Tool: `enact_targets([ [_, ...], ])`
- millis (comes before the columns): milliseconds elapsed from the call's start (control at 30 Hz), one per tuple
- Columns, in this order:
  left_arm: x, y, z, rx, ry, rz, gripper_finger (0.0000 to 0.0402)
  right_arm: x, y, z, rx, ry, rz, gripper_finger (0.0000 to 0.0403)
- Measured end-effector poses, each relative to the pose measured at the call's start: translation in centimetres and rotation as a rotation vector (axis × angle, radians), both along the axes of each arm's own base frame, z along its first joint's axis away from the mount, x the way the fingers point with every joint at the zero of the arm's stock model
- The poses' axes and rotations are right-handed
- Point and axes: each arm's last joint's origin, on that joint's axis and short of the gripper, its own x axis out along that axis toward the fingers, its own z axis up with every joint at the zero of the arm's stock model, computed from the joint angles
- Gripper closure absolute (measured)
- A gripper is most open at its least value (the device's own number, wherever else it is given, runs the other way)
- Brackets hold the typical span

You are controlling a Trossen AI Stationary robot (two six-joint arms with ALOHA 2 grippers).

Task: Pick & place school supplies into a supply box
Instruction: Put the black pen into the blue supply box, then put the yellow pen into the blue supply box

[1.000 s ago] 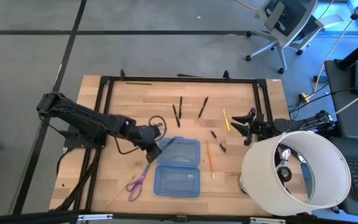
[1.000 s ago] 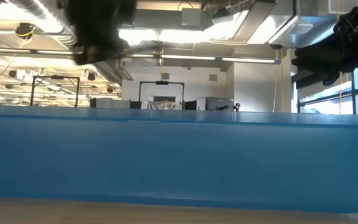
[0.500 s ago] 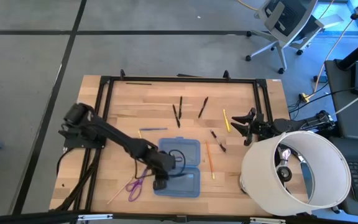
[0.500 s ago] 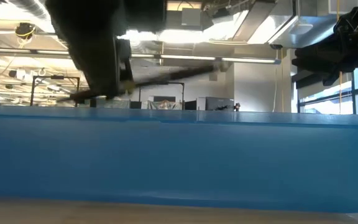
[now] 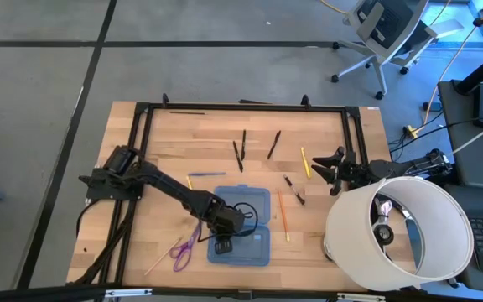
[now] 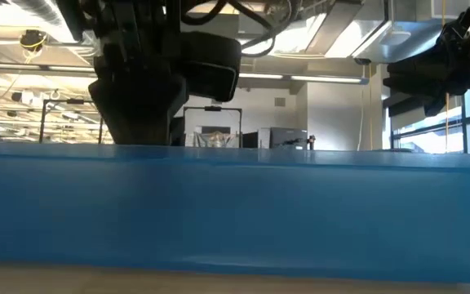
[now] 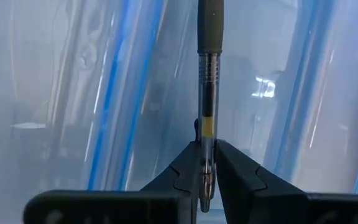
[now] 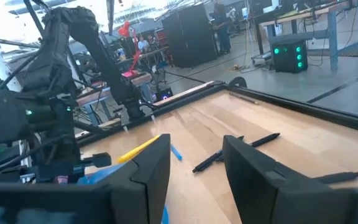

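Note:
The supply box, a translucent blue case lying open, sits at the table's middle near side; its wall fills the low view. My left gripper is down over the box's near half, shut on a clear-barrelled pen with a dark grip. Loose on the wood lie black pens, a yellow pencil, an orange pencil, a blue pen, purple scissors and a pale stick. My right gripper waits open at the table's right. My left gripper pinches the pen between its two fingers near the pen's plain end, coming from above and pointing down into the box. The dark grip end sticks out past the fingers over the blue plastic. Whether the pen touches the box, I cannot tell.
A large white cylindrical drum stands at the table's near right corner, beside the right arm. A black frame runs around the table's far and side edges. Bare wood lies between the box and the far pens.
My left gripper, carrying the pen, has moved from the box's far left corner toward the table's near edge and a little right, over the box's near half, and has come down behind the box wall. The right arm has kept still.

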Motion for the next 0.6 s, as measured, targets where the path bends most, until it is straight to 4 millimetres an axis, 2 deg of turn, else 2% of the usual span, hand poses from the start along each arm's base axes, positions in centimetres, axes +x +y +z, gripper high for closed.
enact_targets([
  [233, 0.1, 0.3, 0.0, -0.015, 0.006, 0.004, 0.0336, 0.0, 0.0, 0.0, -0.001, 0.000, 0.000, 0.0251],
  [333, 0.1, 0.6, 0.4, -0.077, 0.020, -0.006, 0.0327, 0.0, 0.0, 0.0, -0.001, 0.000, 0.000, 0.0251],
  [467, 0.0, 1.4, 1.8, -0.177, 0.031, 0.000, 0.0321, 0.0, 0.0, 0.0, 0.042, -0.015, 0.002, 0.0251],
  [600, -0.5, 2.3, 4.7, -0.166, -0.046, 0.027, 0.0321, 0.0, 0.0, 0.0, 0.062, -0.021, 0.003, 0.0251],
])
